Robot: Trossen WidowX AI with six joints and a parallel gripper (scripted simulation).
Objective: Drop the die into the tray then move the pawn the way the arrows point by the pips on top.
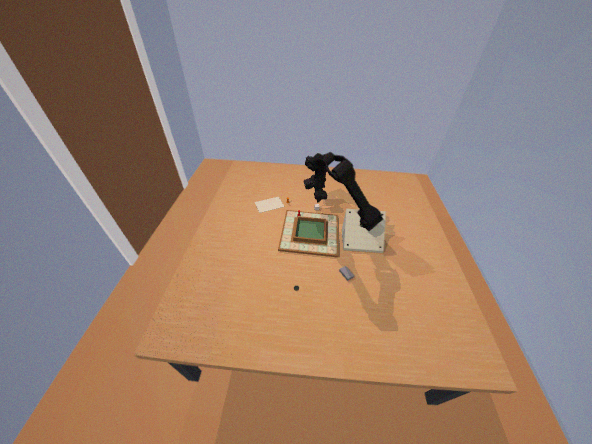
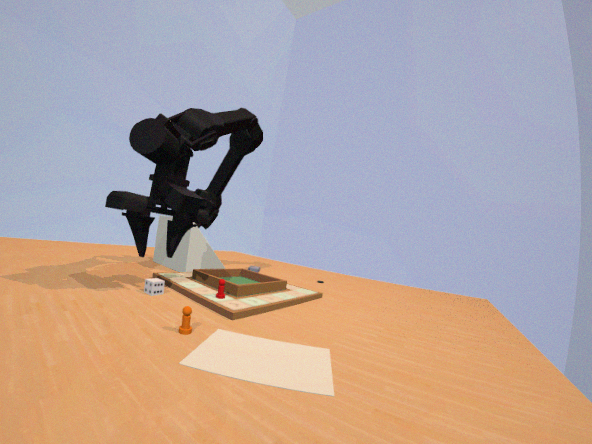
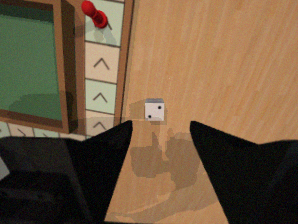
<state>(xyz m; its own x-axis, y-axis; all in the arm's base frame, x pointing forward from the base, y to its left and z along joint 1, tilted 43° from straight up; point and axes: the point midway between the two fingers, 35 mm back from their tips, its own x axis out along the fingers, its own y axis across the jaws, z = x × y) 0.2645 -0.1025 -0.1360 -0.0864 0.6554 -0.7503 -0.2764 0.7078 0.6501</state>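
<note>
The white die [image 1: 317,207] [image 2: 154,286] [image 3: 154,111] lies on the table just outside the board's edge, with two pips on top in the wrist view. My gripper [image 2: 156,256] [image 3: 160,125] is open and empty, pointing down above the table, with the die below and between its fingertips in the wrist view. The red pawn [image 1: 299,213] [image 2: 221,289] [image 3: 95,15] stands upright on a square of the board [image 1: 309,253] [image 2: 233,315]. The dice tray [image 1: 310,242] [image 2: 256,290] [image 3: 64,75] in the middle of the ring has a green floor and holds nothing visible.
An orange pawn [image 1: 288,200] [image 2: 185,321] stands on the table near a cream sheet [image 1: 269,204] [image 2: 270,361]. A grey block [image 1: 346,273] [image 2: 254,269] and a small dark disc [image 1: 296,288] [image 2: 320,282] lie beyond the board. The pale arm base [image 1: 357,240] [image 2: 172,245] stands beside the board.
</note>
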